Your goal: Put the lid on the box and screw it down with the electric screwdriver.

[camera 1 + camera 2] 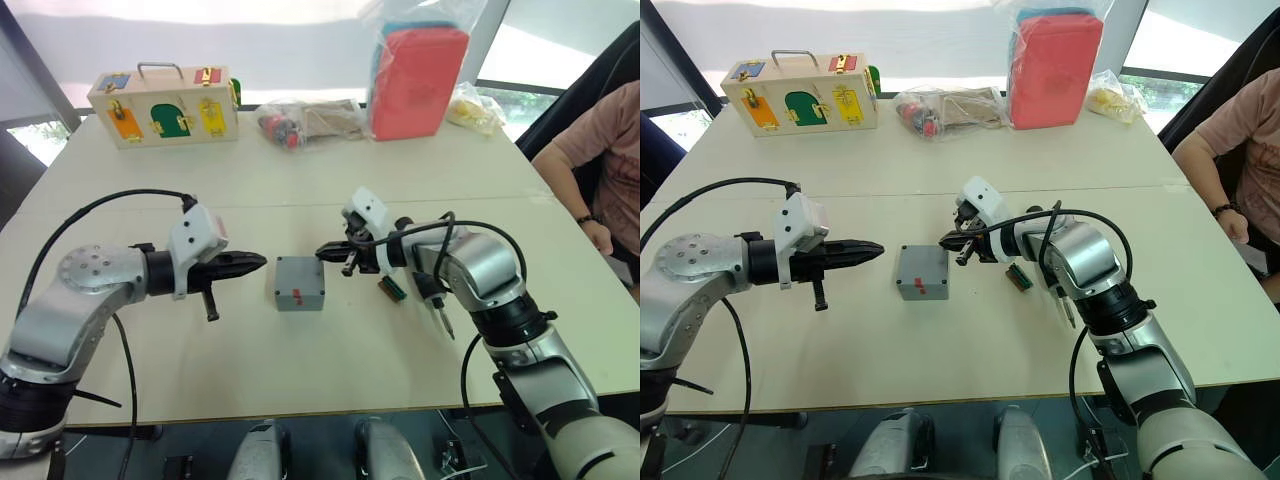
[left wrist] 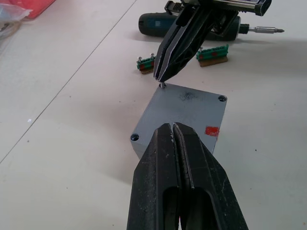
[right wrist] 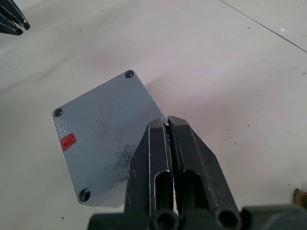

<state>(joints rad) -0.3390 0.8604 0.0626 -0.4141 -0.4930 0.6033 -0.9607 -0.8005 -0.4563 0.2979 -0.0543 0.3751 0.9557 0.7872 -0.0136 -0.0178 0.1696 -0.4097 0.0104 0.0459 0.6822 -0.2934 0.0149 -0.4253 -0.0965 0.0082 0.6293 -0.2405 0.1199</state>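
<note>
pale table (image 1: 300, 190), bright windows (image 1: 530, 50) behind

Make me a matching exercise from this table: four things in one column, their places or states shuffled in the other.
Things:
1. electric screwdriver
2. wooden box
3. left gripper
4. red case

Places or states:
A. standing in a clear bag at the far edge of the table
B. shut, pointing at the grey box
C. lying flat, to the right of the grey box
D. at the far left corner

Pairs: 1-C, 2-D, 3-B, 4-A
</note>
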